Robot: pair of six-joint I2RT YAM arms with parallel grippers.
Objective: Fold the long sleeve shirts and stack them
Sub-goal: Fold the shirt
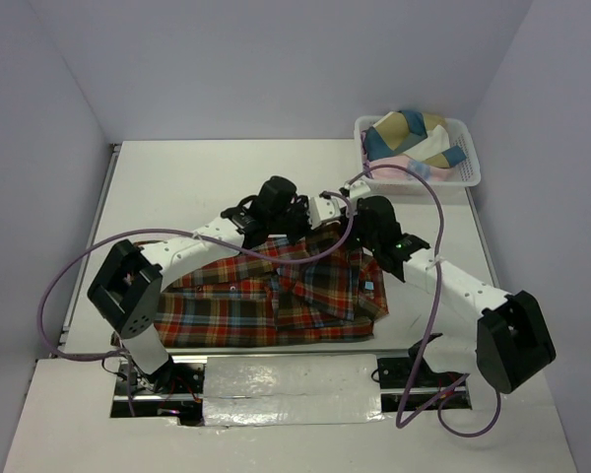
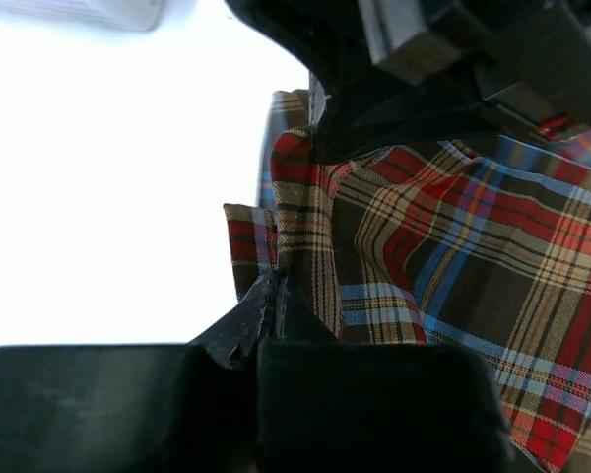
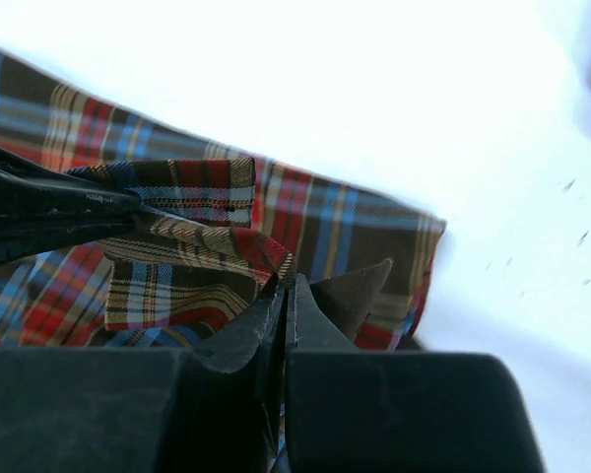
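Note:
A red-orange, brown and blue plaid long sleeve shirt point(image 1: 276, 301) lies spread on the white table in front of the arm bases. Both grippers meet over its far edge. My left gripper point(image 1: 294, 225) is shut, its fingertips point(image 2: 272, 286) pinching a fold of the plaid cloth point(image 2: 453, 256). My right gripper point(image 1: 347, 229) is shut too, nipping a raised fold of the same shirt point(image 3: 192, 246) between its tips point(image 3: 288, 284). The cloth under the two wrists is hidden in the top view.
A white slotted basket point(image 1: 424, 183) stands at the far right corner, holding a heap of blue, tan and pink cloth point(image 1: 409, 133). Purple cables point(image 1: 428, 296) loop off both arms. The table's bare white surface point(image 1: 187, 187) stretches to the far left.

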